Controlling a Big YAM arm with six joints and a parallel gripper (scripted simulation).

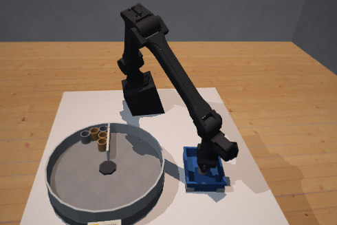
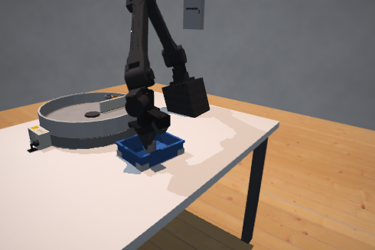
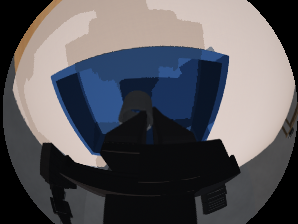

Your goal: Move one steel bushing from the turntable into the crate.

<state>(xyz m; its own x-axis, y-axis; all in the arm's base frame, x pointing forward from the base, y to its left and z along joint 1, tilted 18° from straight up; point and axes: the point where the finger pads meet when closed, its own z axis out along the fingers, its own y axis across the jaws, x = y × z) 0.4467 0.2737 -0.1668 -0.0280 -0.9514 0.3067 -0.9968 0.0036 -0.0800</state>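
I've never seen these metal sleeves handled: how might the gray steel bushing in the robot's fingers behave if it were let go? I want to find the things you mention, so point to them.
The gray steel bushing (image 2: pixel 151 146) (image 3: pixel 136 101) is probably stiff and hard to dent, being metal. Its round, tube-like side suggests it could roll if it toppled, though the blue crate's (image 1: pixel 205 187) (image 2: pixel 161 157) (image 3: pixel 150 55) raised walls would likely stop it.

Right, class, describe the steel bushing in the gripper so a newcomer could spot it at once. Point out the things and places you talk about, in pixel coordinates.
Beside the big round turntable (image 1: pixel 73 209) (image 2: pixel 88 129) sits a blue crate (image 1: pixel 205 188) (image 2: pixel 132 157) (image 3: pixel 150 52). The black gripper (image 1: pixel 203 170) (image 2: pixel 151 145) (image 3: pixel 149 111) holds the grey sleeve (image 1: pixel 202 173) (image 2: pixel 151 147) (image 3: pixel 131 107) there. The other sleeves, grey and copper-coloured, stand grouped on the turntable.
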